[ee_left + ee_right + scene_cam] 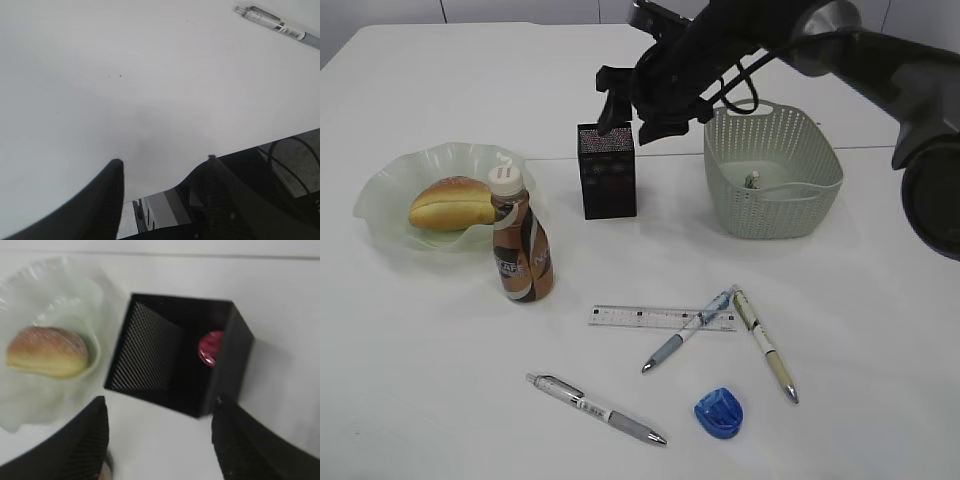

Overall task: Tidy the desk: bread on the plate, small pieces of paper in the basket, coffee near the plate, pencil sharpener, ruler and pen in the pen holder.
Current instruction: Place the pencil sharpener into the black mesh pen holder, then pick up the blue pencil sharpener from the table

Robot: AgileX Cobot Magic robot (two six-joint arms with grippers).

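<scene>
White desk (pixel 410 330) — bread (pixel 450 203) already on green plate (pixel 380 190) at left edge, coffee bottle (pixel 523 240) just beside. Right gripper (pixel 159 440) hangs over black mesh pen holder (pixel 608 170) mid-desk, jaws spread, empty; something red lies inside. Left gripper (pixel 162 175) parted, empty. Clear ruler (pixel 660 317) toward front edge — thin, stiff, slippery, flat; pinch across its width at one end.

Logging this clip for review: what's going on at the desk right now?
The right gripper hovers open above the pen holder, where a red round item lies inside. The bread is on the plate, with the coffee beside it. The ruler, three pens and a blue pencil sharpener lie on the desk. The left gripper is open over bare tabletop.
</scene>
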